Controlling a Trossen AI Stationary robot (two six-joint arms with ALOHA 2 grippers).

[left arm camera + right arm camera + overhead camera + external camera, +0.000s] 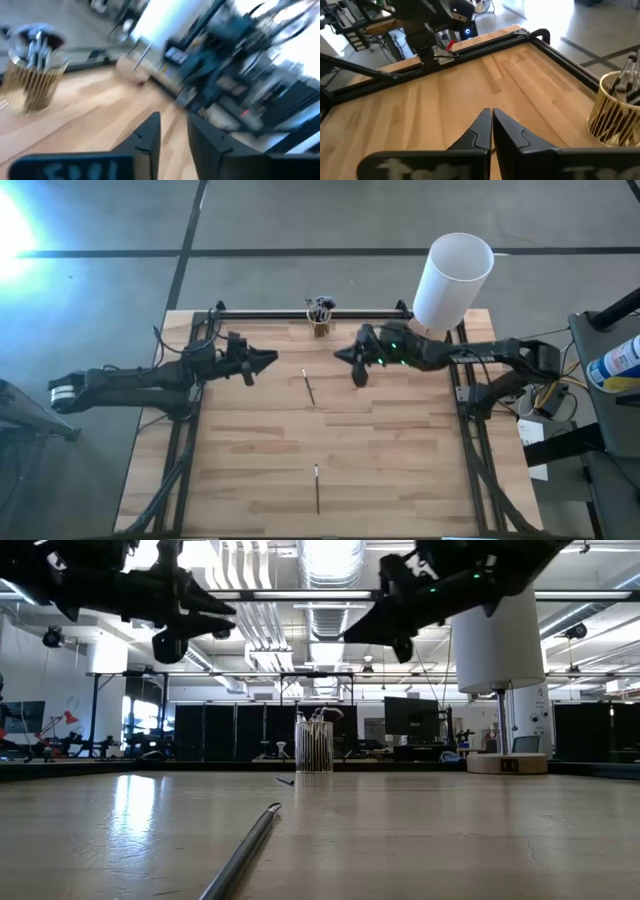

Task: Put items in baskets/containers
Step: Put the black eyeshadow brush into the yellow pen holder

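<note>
A small gold metal wire cup (320, 327) stands near the table's far edge with several dark brushes upright in it; it also shows in the low view as the cup (313, 750). One brush (309, 387) lies flat mid-table, and another brush (317, 487) lies nearer the near edge. My left gripper (270, 360) hovers left of the cup with its fingers slightly open, seen in its wrist view as the left gripper (174, 130). My right gripper (342, 355) hovers right of the cup and is shut and empty, seen in its wrist view as the right gripper (491, 117). Both are raised above the table.
A tall white cylinder (452, 280) on a wooden base stands at the far right corner, close behind my right arm. Black rails (260, 311) run along the far and side edges of the table. Bare wood lies between the two loose brushes.
</note>
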